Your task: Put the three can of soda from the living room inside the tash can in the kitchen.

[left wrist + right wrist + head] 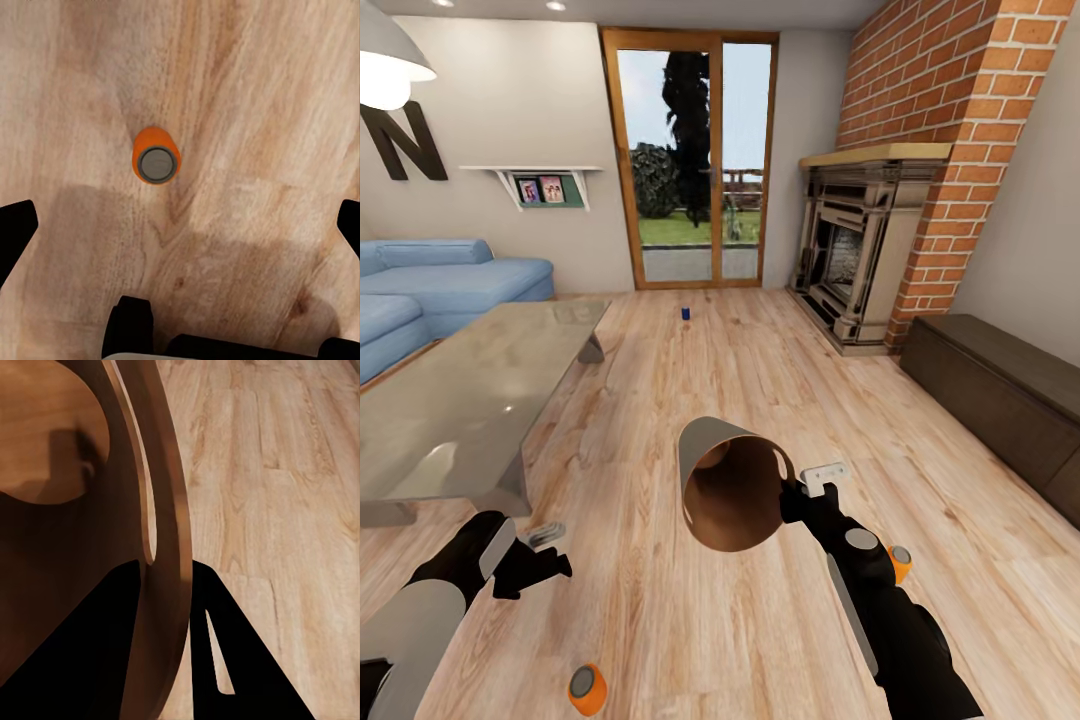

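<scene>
On the wood floor below the wide-spread left gripper [180, 225] stands an orange can [156, 154], likely next to grab. The right gripper [792, 497] pinches the trash can [732, 490] rim, tipping it to catch cans. A blue can [686, 313] waits near the glass doors [690, 160].

Living room, from my head camera: my right gripper [792, 492] holds the tash can [732, 485] tipped on its side above the floor [760, 390], mouth toward me. One can of soda [587, 689] stands on the floor below my left gripper [545, 560] — another [686, 313] far ahead, before the glass doors [695, 160]. Coffee table [470, 400] and sofa [450, 285] lie left; fireplace [855, 250] right.
</scene>
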Robot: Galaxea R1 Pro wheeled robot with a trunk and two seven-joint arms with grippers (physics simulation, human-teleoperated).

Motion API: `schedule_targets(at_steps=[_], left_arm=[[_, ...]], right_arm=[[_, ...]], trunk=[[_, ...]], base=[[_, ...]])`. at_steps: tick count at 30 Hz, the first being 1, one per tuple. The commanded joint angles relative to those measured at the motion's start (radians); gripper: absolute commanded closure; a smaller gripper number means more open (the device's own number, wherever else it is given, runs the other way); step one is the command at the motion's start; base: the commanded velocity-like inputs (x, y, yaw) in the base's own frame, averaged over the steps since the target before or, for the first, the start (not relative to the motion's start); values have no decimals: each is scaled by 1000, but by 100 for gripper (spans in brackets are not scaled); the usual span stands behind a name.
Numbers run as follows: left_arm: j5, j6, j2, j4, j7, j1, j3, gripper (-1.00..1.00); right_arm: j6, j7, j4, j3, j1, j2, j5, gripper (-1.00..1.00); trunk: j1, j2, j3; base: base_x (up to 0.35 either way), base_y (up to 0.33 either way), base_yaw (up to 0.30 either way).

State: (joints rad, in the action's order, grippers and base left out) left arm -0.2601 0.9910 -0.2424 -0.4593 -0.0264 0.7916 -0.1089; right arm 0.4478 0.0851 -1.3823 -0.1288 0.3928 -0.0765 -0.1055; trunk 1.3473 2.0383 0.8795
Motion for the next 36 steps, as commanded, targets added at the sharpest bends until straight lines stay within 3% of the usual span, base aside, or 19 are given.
schedule_targets(at_steps=[1,7,13,21,28,36], left_arm=[[0,0,0,0,0,0,0,-100],[-1,-5,0,-8,-1,0,1,-100],[1,-96,1,-16,-1,0,0,-100],[-1,-140,3,-21,-2,3,-3,-100],[-6,-165,10,-23,-1,4,-5,-100],[-5,-183,11,-22,-2,1,-5,-100]], right_arm=[[0,5,-1,0,0,0,6,100],[0,5,-1,0,0,0,5,100],[0,5,-1,0,0,0,5,100],[6,5,-1,0,0,0,6,100],[111,-4,-1,3,0,-4,3,100],[139,-5,-1,3,0,-5,5,100]], trunk=[[0,0,0],[0,0,0],[0,0,0],[0,0,0],[0,0,0],[11,21,9]], base=[[13,0,0],[4,0,0],[0,0,0],[0,0,0],[0,0,0],[0,0,0]])
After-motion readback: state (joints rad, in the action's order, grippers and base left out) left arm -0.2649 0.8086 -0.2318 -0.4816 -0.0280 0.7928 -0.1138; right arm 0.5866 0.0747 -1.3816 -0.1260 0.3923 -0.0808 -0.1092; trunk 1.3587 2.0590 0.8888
